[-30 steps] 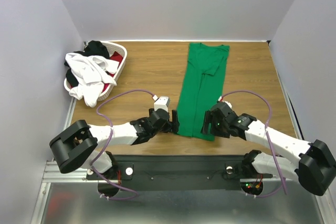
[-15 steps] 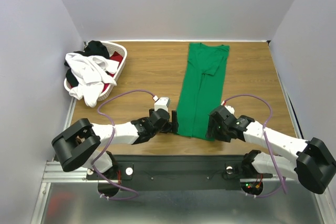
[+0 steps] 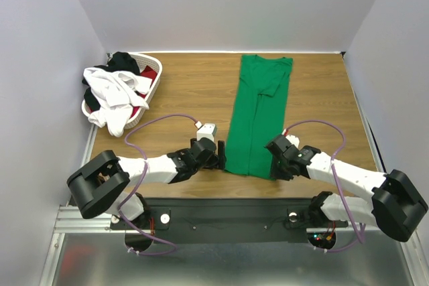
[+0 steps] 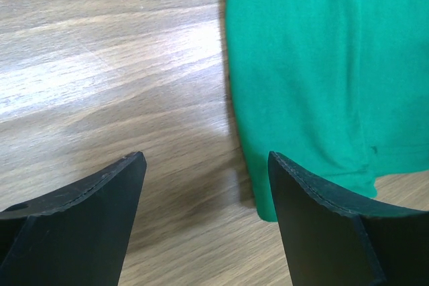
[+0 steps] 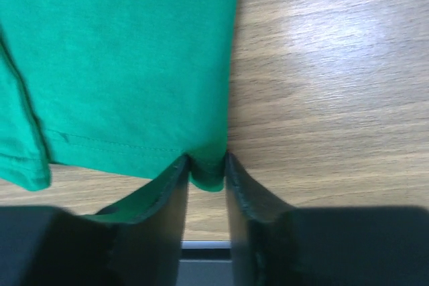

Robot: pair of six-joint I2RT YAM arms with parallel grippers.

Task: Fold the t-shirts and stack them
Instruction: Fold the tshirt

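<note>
The green t-shirt [image 3: 258, 112] lies as a long narrow strip on the wooden table, collar end at the back. My right gripper [image 3: 273, 165] is at its near right corner. In the right wrist view the jaws [image 5: 206, 162] pinch that hem corner of the green t-shirt [image 5: 120, 51]. My left gripper [image 3: 220, 159] sits at the near left corner, open. In its wrist view the gripper [image 4: 206, 159] straddles the edge of the green t-shirt [image 4: 301, 65], left finger over bare wood. White [image 3: 114, 98], black [image 3: 122, 60] and red [image 3: 147, 75] t-shirts lie heaped in the basket.
A white lattice basket [image 3: 155, 88] stands at the back left, with cloth hanging over its near rim. The table's near edge and a black base rail [image 3: 228, 212] run just in front of both grippers. White walls close in the table on three sides.
The right gripper's jaws have closed on the shirt's near right hem corner, and that arm has shifted slightly toward the shirt. The left gripper has barely moved.
</note>
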